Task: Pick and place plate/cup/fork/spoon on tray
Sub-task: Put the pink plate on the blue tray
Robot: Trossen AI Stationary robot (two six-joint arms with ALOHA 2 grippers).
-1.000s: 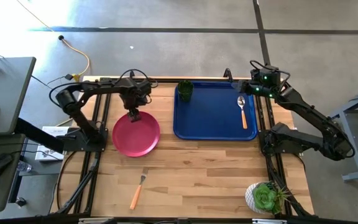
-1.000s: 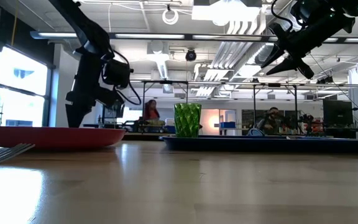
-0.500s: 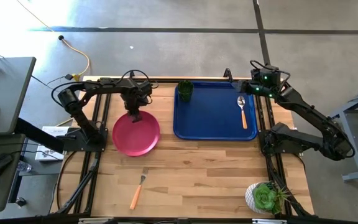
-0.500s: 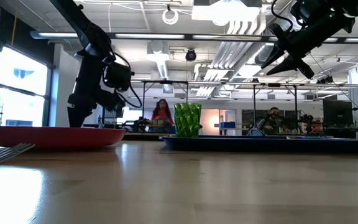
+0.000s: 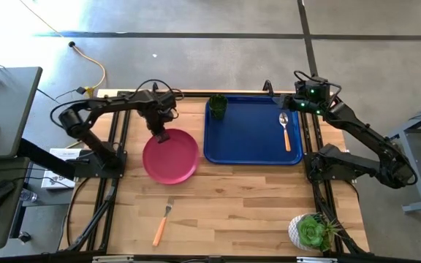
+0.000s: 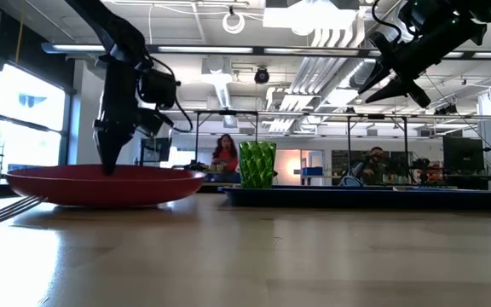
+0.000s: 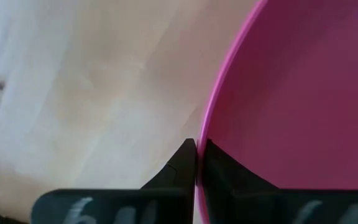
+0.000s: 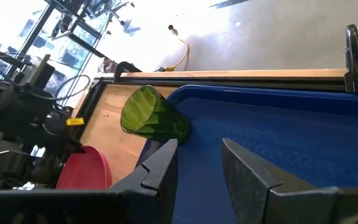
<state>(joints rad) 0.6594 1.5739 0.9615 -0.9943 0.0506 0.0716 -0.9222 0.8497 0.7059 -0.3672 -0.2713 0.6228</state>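
Observation:
The pink plate [image 5: 172, 156] is on the table left of the blue tray [image 5: 253, 150]. My left gripper [image 5: 159, 136] is shut on the plate's far left rim. The green cup [image 5: 218, 107] stands in the tray's far left corner. The orange-handled spoon [image 5: 286, 131] lies on the tray's right side. Near the front edge, the fork [image 5: 161, 225] lies on the wood. My right gripper [image 8: 199, 163] hangs open above the tray's far right corner [image 5: 297, 102], touching nothing. My left gripper pinches the plate's rim [image 7: 211, 118] between its two fingers, one finger [image 7: 184, 158] outside the rim and the other [image 7: 224, 167] over the plate's inner face. The fingers point down from above [image 6: 109, 158]. The plate sits about level; whether it is clear of the table I cannot tell.
A potted succulent [image 5: 311, 232] stands at the table's front right corner. Bare wood lies between the plate and the fork and across the front middle. Beyond the table, people sit in the room [image 6: 222, 153].
My left gripper has shut on the plate's rim and gone toward the table's right edge. The plate has come along with it, closer to the tray. My right gripper has kept still.

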